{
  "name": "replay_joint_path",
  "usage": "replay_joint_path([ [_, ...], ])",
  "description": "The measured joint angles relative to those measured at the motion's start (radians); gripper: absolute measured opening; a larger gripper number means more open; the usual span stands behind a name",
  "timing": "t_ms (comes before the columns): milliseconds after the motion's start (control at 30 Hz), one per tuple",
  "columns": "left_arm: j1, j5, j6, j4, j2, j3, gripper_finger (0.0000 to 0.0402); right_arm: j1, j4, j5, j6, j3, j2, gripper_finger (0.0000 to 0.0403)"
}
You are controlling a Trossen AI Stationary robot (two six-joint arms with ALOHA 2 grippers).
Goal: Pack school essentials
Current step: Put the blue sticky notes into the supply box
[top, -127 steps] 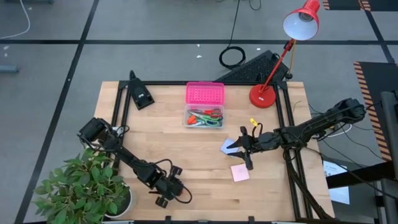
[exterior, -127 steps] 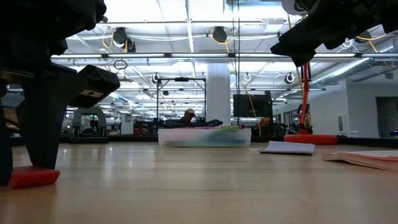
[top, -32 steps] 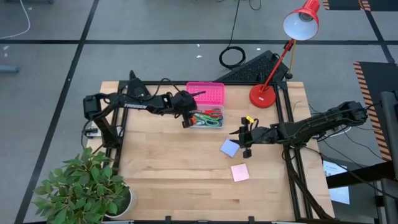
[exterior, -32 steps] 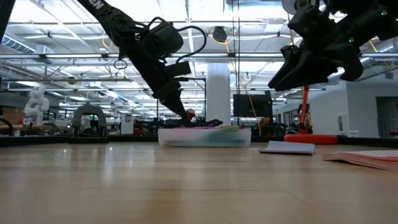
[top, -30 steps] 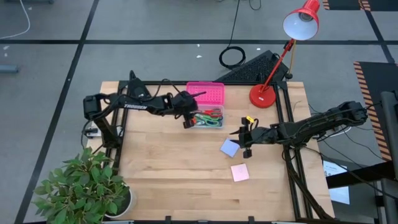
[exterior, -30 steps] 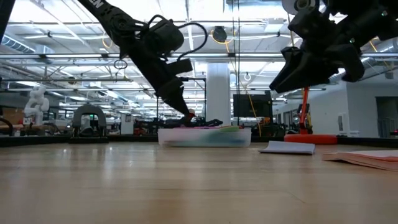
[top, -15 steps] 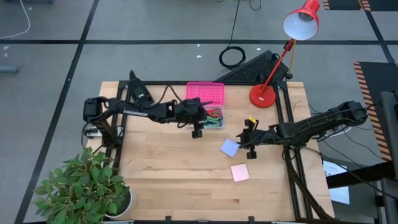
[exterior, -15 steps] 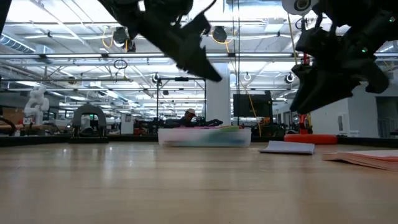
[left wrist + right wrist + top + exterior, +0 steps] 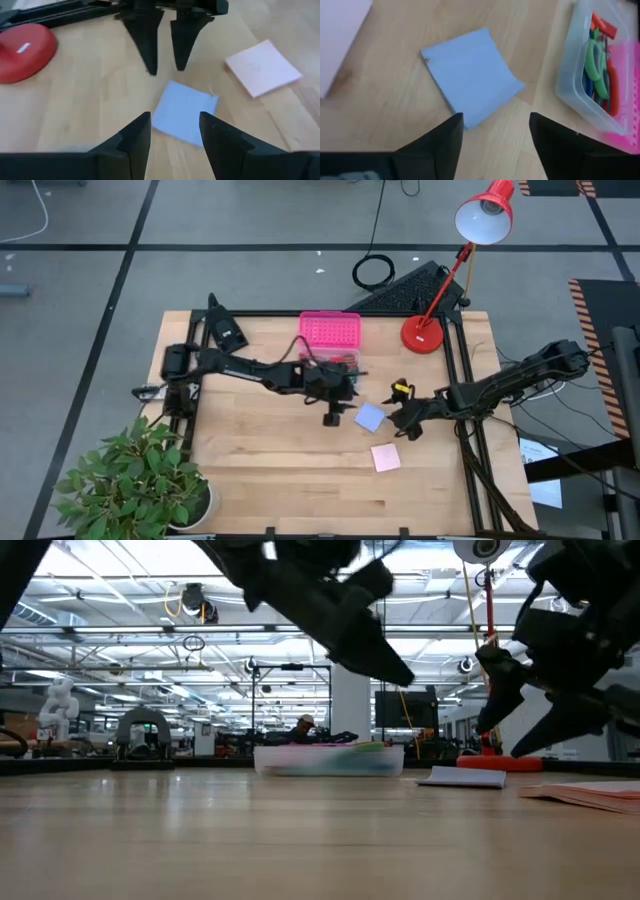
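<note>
Pink notepad (image 9: 385, 457): it lies flat on the wooden table (image 9: 260, 470), nearest to the front edge, with nothing touching it.
Blue notepad (image 9: 370, 417): it lies flat on the table between the two claws, a little farther back than the pink one; one corner looks slightly lifted in the right wrist view.
Left claw (image 9: 334, 416): it is above the table just beside the blue notepad, on the side of the box; the fingers stand apart and hold nothing, with the blue notepad seen between them in the left wrist view.
Right claw (image 9: 398, 423): it is on the other side of the blue notepad, facing the left claw; the fingers are spread wide and empty.
Clear box (image 9: 345, 370): it stands behind the left arm, with the pink lid (image 9: 330, 331) open behind it; scissors with green handles (image 9: 595, 62) and other coloured items lie inside.
Red desk lamp (image 9: 440, 285): its base is at the far right corner of the table.
</note>
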Motion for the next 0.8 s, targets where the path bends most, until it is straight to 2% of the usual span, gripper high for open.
replay_joint_path([
  [133,-0.009,0.004,0.001,-0.040,0.097,0.091,0.0172,0.004,0.066,0.000,-0.055,-0.055,-0.001,0.0239],
  [300,-0.008,0.075,-0.006,-0.074,0.186,0.170,0.0172,0.004,0.090,0.000,-0.145,-0.084,-0.001,0.0242],
  [600,0.013,0.084,-0.025,-0.095,0.254,0.192,0.0172,0.004,0.173,-0.001,-0.321,-0.137,-0.001,0.0234],
  [800,0.004,0.011,-0.012,-0.061,0.291,0.191,0.0172,-0.005,0.299,-0.004,-0.398,-0.176,-0.001,0.0233],
])
